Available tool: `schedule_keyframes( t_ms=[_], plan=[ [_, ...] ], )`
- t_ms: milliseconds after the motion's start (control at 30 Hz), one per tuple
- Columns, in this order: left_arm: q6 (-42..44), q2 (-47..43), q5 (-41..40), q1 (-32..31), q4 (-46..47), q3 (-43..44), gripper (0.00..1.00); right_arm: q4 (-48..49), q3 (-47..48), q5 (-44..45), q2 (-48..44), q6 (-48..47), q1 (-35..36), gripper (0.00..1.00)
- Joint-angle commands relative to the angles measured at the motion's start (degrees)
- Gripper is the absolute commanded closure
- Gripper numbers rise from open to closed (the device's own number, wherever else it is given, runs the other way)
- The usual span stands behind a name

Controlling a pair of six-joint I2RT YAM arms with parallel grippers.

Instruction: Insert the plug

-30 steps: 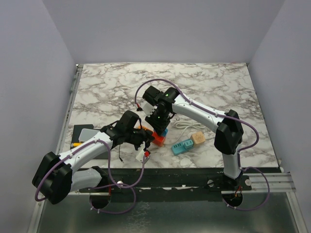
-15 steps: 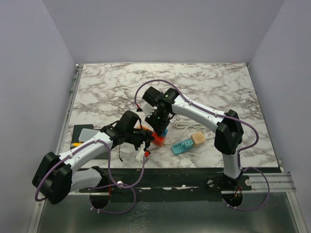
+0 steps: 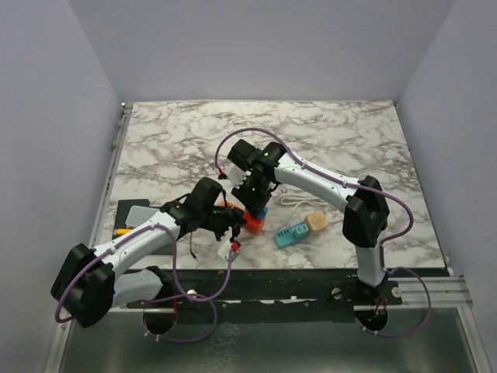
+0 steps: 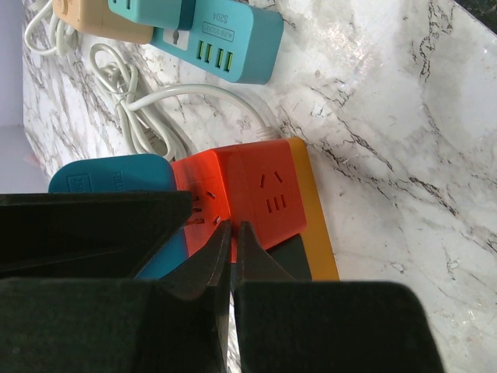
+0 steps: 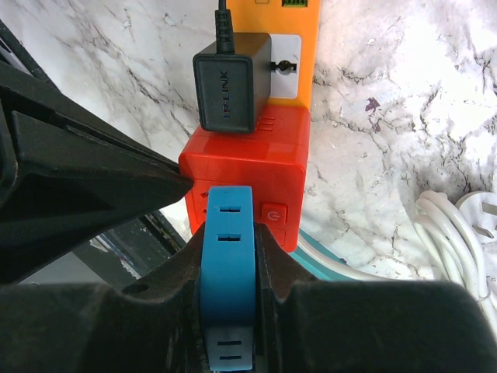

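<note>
My right gripper (image 5: 227, 233) is shut on a blue plug (image 5: 227, 264) and holds it against the top face of a red socket cube (image 5: 256, 159). The cube joins an orange power strip (image 5: 299, 47) that carries a black adapter (image 5: 231, 93). In the top view the right gripper (image 3: 253, 203) and the blue plug (image 3: 262, 210) are right over the red cube (image 3: 253, 224). My left gripper (image 4: 233, 228) is shut and empty, its tips resting on the red cube (image 4: 256, 190) beside the blue plug (image 4: 109, 175). It shows in the top view (image 3: 231, 221) just left of the cube.
A teal charger (image 3: 291, 233) and a tan block (image 3: 316, 221) lie right of the cube, with a coiled white cable (image 3: 299, 202) behind them. A dark flat item with a grey pad (image 3: 133, 214) lies at the table's left edge.
</note>
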Motion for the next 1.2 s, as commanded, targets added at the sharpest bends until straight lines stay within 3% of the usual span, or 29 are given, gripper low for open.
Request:
schedule_keyframes(
  t_ms=[0,800,1033,1167],
  plan=[
    [-1.0,0.2,-3.1,-0.3,-2.1,-1.9,0.98,-1.3,-1.6,2.4,1.2,-0.7,0.6,0.99],
    [-0.6,0.0,-3.2,-0.3,-1.8,-2.3,1.00,-1.6,-3.8,3.0,3.0,-0.6,0.7,0.99],
    [-0.2,-0.2,-3.3,-0.3,-1.8,-2.5,1.00,-1.0,0.2,2.0,1.1,-0.2,0.7,0.58],
    [-0.1,-0.4,-3.4,-0.3,-1.8,-2.6,1.00,-1.5,2.3,2.1,0.9,-0.4,0.7,0.52]
  ],
)
